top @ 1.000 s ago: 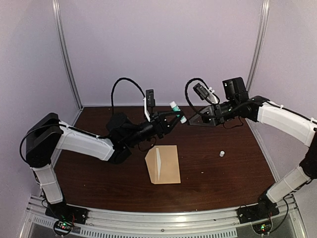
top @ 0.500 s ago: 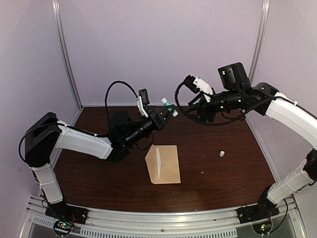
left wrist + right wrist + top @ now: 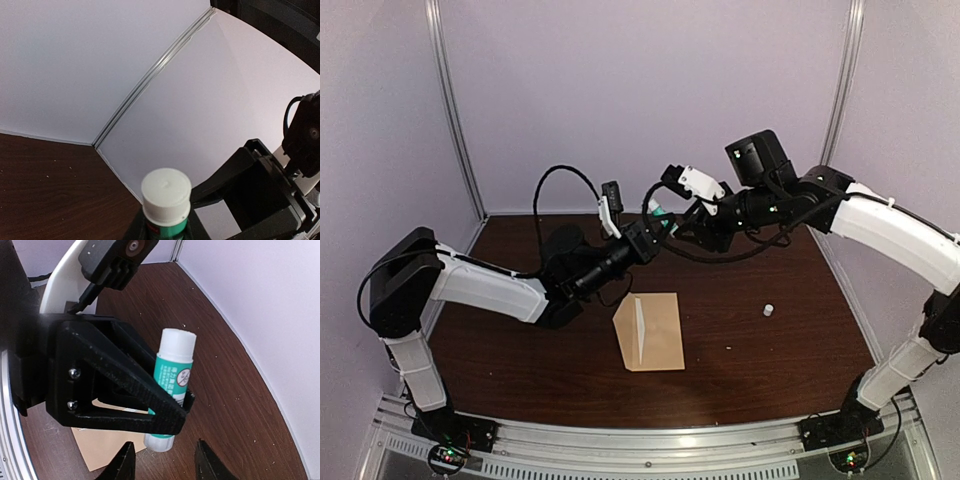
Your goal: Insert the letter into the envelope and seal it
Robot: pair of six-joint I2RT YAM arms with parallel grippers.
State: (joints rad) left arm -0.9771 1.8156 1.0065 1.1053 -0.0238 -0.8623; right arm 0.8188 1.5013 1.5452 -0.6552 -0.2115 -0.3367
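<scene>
The plain tan kraft paper envelope (image 3: 657, 338) lies flat at the middle of the dark brown wooden table (image 3: 760, 360). In the top view it is at 6 o'clock from both my raised hands, and my left gripper (image 3: 646, 236) is the nearer. A pale strip (image 3: 639, 330) runs along its left part; I cannot tell whether that is the cream letter's edge.

My left gripper is clamped on a green glue stick (image 3: 173, 385) held in the air. In the right wrist view the stick's long axis runs from 6 to 12 o'clock, with the white cap (image 3: 166, 192) at 12. My right gripper (image 3: 164, 452) is parted and empty at the 6 o'clock end, so I judge the cap lies beyond it.

My left fingers hide the stick's middle. A small white thing (image 3: 769, 310) at 3 o'clock from the envelope is too small to name.
</scene>
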